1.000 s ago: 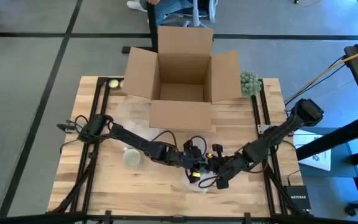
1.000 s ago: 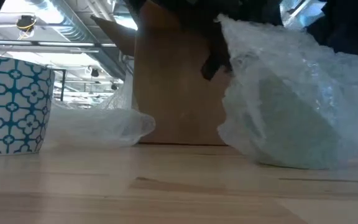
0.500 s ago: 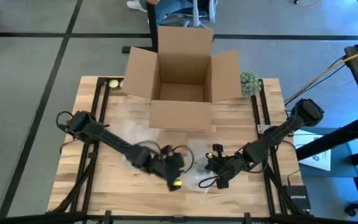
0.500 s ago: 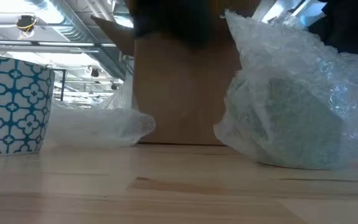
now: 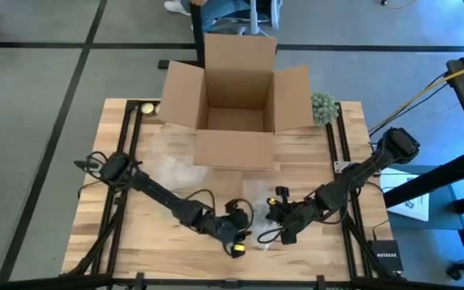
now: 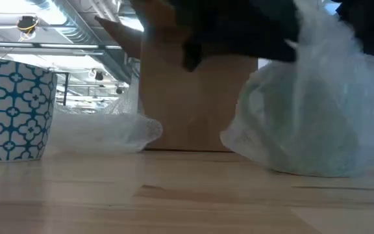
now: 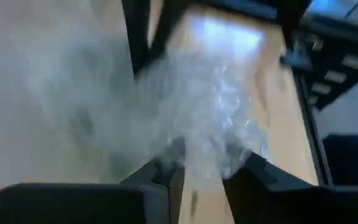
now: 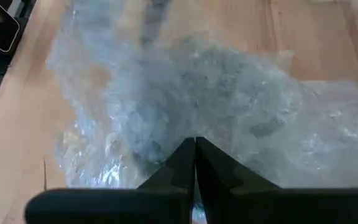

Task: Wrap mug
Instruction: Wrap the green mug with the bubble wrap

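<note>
left gripper [image 5: 238,244]: lower centre of high view, fingers slightly spread around clear bubble wrap [image 7: 191,118] | right gripper [image 5: 274,217]: beside it, jaws pressed together pinching wrap | wrapped mug bundle [image 6: 310,123]: right of low view | blue-patterned white mug [image 6: 12,107]: far left

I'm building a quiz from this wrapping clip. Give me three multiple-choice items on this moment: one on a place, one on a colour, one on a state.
1. Where is the cardboard box?
A. at the table's far edge
B. on the floor
C. under the left arm

2. What colour is the pattern on the mug in the low view?
A. red
B. blue
C. black

3. How are the right gripper's fingers?
A. wide open
B. out of view
C. shut on the bubble wrap

Answers: 1 A, the high view shows it there; 2 B, blue on white; 3 C, the right wrist view shows the fingers pressed together on the wrap.
</note>
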You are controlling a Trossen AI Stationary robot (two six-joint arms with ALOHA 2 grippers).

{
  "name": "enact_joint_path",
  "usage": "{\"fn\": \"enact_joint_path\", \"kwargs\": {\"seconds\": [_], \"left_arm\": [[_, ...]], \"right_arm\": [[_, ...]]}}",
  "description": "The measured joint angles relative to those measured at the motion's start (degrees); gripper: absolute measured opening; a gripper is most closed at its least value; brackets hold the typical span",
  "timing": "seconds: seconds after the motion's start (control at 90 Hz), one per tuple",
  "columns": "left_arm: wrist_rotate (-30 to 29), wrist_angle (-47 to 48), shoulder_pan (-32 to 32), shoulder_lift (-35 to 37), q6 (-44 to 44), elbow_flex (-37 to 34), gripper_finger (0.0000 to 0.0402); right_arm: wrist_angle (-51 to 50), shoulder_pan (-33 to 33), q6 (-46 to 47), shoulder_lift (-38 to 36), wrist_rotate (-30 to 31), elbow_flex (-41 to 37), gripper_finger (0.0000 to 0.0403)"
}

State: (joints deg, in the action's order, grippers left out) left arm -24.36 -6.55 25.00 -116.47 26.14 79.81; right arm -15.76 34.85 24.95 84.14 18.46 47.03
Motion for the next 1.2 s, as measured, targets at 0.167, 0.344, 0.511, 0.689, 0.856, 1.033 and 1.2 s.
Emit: {"fn": "enact_joint_path", "kwargs": {"seconds": [0.167,0.344,0.511,0.689,0.856,1.033,1.2], "left_arm": [[1.04,-3.63,-2.94,0.4,-3.26,0.04,0.0078],[3.71,-3.68,-4.81,-2.19,-1.12,0.13,0.0078],[2.53,-4.0,-4.92,-3.38,-0.01,0.31,0.0078],[1.95,-3.96,-4.86,-3.38,-1.06,0.28,0.0078],[1.9,-3.59,-4.86,-3.41,-0.8,0.26,0.0078],[1.88,-3.67,-4.86,-3.43,-0.65,0.22,0.0078],[1.87,-3.84,-4.86,-3.45,-0.64,0.2,0.0078]], "right_arm": [[0.01,0.0,0.0,0.02,0.0,0.0,0.0001],[0.12,0.0,0.03,0.02,-0.04,0.0,0.0001],[1.33,0.0,0.03,0.02,-0.02,-0.02,0.0001],[-0.22,0.0,-0.15,-0.51,-0.12,1.0,0.0001],[-11.98,0.08,0.37,-2.1,-0.31,7.07,0.0001],[-28.16,1.66,4.21,-4.68,0.08,12.05,0.0001],[-37.19,5.47,14.71,-8.15,0.37,8.61,0.0001]]}}
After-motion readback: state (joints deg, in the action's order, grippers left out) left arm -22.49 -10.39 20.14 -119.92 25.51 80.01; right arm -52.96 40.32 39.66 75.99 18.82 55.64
